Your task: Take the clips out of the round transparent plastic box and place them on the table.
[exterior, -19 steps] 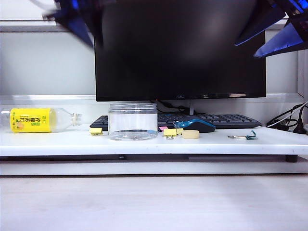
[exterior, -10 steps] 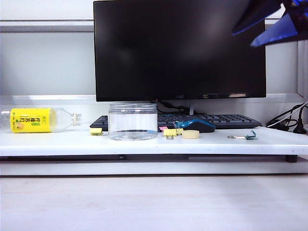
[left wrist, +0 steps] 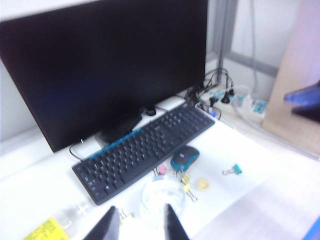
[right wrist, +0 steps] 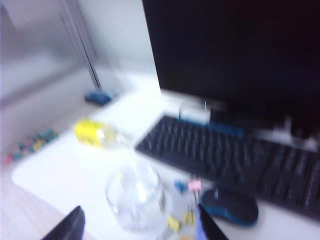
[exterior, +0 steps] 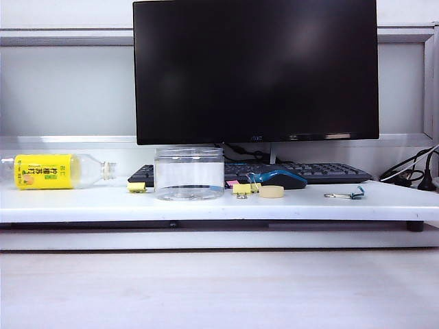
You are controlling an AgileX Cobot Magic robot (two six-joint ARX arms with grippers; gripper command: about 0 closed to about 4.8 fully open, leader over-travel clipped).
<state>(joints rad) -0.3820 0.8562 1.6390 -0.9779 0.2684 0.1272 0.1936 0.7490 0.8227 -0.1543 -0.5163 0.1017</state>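
The round transparent plastic box (exterior: 188,173) stands upright on the white table (exterior: 82,202) in front of the keyboard. I cannot make out any clip inside it. Pale-yellow clips lie on the table on both sides of it: one to its left (exterior: 136,186), a pair to its right (exterior: 243,188). Neither arm shows in the exterior view. High above the desk, my left gripper (left wrist: 140,227) is open and empty, with the box (left wrist: 162,200) beyond its fingertips. My right gripper (right wrist: 139,230) is wide open and empty, with the blurred box (right wrist: 135,197) between and beyond its fingers.
A black monitor (exterior: 255,68) and keyboard (exterior: 302,170) stand behind the box. A blue mouse (exterior: 278,178), a cream disc (exterior: 271,191) and a teal clip (exterior: 353,194) lie to the right. A yellow-labelled bottle (exterior: 55,171) lies at the left. Cables (exterior: 411,175) sit at far right.
Both arms have risen out of the exterior view: the left one left the top left first, then the right one left the top right. The objects on the table have not moved.
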